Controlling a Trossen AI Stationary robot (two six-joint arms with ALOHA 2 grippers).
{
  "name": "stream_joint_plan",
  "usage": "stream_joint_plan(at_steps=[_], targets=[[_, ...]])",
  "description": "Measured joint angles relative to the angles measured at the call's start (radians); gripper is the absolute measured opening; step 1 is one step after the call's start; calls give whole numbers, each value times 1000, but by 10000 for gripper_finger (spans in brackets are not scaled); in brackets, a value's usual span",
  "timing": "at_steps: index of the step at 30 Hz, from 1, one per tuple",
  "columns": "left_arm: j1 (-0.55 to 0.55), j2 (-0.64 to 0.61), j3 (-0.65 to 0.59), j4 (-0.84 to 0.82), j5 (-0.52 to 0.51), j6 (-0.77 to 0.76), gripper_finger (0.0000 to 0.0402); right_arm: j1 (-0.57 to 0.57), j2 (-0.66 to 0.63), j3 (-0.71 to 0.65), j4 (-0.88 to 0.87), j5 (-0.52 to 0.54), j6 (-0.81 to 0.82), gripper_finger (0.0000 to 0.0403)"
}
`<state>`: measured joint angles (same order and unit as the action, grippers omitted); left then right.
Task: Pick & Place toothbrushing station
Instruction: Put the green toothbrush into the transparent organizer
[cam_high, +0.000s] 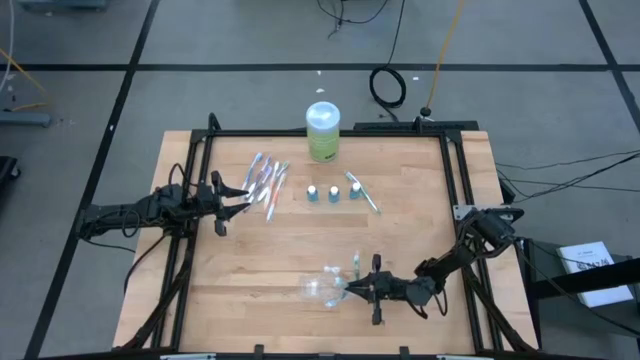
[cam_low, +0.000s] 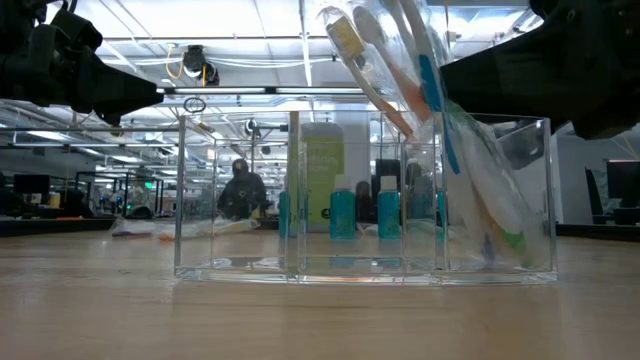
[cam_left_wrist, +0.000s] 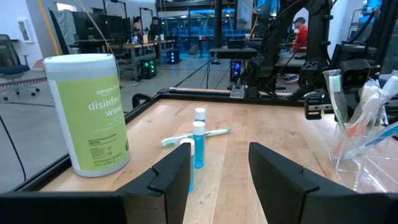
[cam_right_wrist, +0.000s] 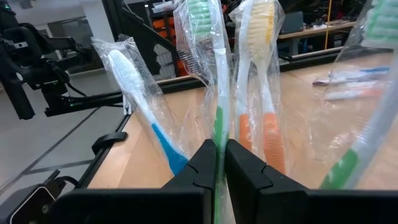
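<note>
We're on the green brush (cam_right_wrist: 217, 127), wrapped in crinkly film, pinched at its handle in the right gripper (cam_right_wrist: 217, 163), fingers nearly together on it. It looks light, thin, springy, and that wrapper likely slides, so a hold low on the handle seems safest. It stands over the clear organizer (cam_low: 365, 195) at the table's near edge, a compartmented box rather than a cup. One end compartment already holds several wrapped brushes (cam_low: 440, 120); the others look empty. Farther back, three small tubes (cam_high: 333, 191) stand in a row, one brush (cam_high: 362, 192) beside them, more brushes (cam_high: 266, 182) piled left. The left gripper (cam_high: 243, 193) hovers by that pile, fingers apart, holding nothing. Wipes canister (cam_high: 322, 131) at the back.
</note>
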<state>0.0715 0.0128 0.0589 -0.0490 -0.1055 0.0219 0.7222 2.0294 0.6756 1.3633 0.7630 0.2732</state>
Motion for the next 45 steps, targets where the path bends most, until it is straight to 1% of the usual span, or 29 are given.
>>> stream_joint_plan(at_steps=[5,9,12,17,22,27,31,37,39,41,45], targets=[[0,0,0,0,0,0,166,0,-4,1,-76,6,41,11],[0,0,0,0,0,0,166,1,-3,1,-91,3,50,14],[0,0,0,0,0,0,166,1,-2,1,-85,2,51,30],[0,0,0,0,0,0,166,2,-1,0,-76,-6,44,70],[0,0,0,0,0,0,166,20,4,-4,5,-6,-73,103],[0,0,0,0,0,0,166,38,-14,-4,54,-6,-163,122],[0,0,0,0,0,0,166,39,-53,-4,55,-7,-210,124],[0,0,0,0,0,0,166,26,-156,-3,62,-7,-347,117],[0,0,0,0,0,0,166,14,-187,-3,67,-10,-361,117],[0,0,0,0,0,0,166,-9,-210,-2,57,-52,-326,117],[0,0,0,0,0,0,166,-76,-237,27,-3,-223,-241,116]])
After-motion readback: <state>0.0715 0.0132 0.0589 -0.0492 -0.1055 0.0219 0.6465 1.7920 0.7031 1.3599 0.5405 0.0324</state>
